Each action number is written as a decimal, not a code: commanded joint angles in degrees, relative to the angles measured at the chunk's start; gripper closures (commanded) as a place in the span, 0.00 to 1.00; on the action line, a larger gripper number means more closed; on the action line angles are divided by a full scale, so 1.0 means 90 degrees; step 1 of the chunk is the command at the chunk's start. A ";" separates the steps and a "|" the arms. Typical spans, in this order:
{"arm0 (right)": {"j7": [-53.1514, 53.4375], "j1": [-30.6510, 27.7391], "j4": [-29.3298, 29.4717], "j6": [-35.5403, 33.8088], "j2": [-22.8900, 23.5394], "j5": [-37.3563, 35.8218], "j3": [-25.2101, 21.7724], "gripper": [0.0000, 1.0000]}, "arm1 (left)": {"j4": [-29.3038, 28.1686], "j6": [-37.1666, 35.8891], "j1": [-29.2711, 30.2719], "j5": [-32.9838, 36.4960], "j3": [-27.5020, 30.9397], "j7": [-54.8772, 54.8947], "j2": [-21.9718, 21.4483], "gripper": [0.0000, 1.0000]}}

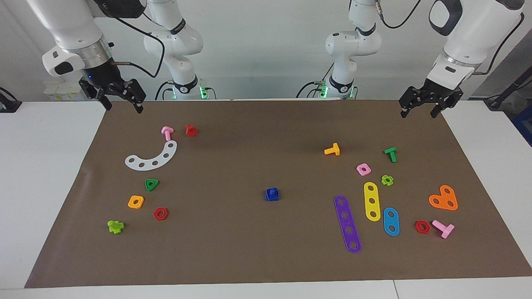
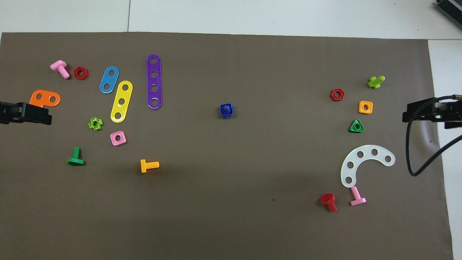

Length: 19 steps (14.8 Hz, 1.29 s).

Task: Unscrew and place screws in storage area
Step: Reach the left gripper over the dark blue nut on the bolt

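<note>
**Both arms wait, blue screw untouched**

The brown mat [image 1: 266, 257] covers the desk [image 1: 41, 187], likely to keep small parts from rolling. Both arms wait: the left tool [image 1: 419, 109] and the right tool [image 1: 122, 104] hang with fingers spread, holding nothing, over the middle of the mat's 2 short sides. The blue screw [image 1: 272, 194], seated in its nut, stands alone mid-mat, probably for easy reach.

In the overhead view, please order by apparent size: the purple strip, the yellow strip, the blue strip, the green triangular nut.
1. purple strip
2. yellow strip
3. blue strip
4. green triangular nut
</note>
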 commanded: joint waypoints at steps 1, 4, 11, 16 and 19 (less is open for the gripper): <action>-0.0150 -0.0033 -0.0102 0.0097 -0.0107 0.0011 0.0051 0.00 | -0.0218 0.0039 0.0007 0.0125 -0.0009 -0.0039 -0.0212 0.00; -0.0160 -0.0053 -0.0112 0.0018 -0.0117 0.0011 0.0041 0.00 | -0.0227 0.0058 0.0017 0.0125 -0.0009 -0.0030 -0.0212 0.00; -0.0150 -0.0043 -0.0112 0.0009 -0.0117 0.0011 0.0041 0.00 | -0.0587 0.0379 -0.0517 0.0027 -0.0126 -0.0398 -0.0309 0.01; -0.0150 -0.0043 -0.0112 0.0009 -0.0117 0.0011 0.0041 0.00 | -0.0550 0.1082 -0.1505 -0.0314 -0.0165 -0.2038 0.0158 0.01; -0.0160 -0.0043 -0.0112 0.0018 -0.0117 0.0011 0.0041 0.00 | -0.0045 0.1279 -0.2208 -0.0305 -0.0146 -0.2645 0.1005 0.01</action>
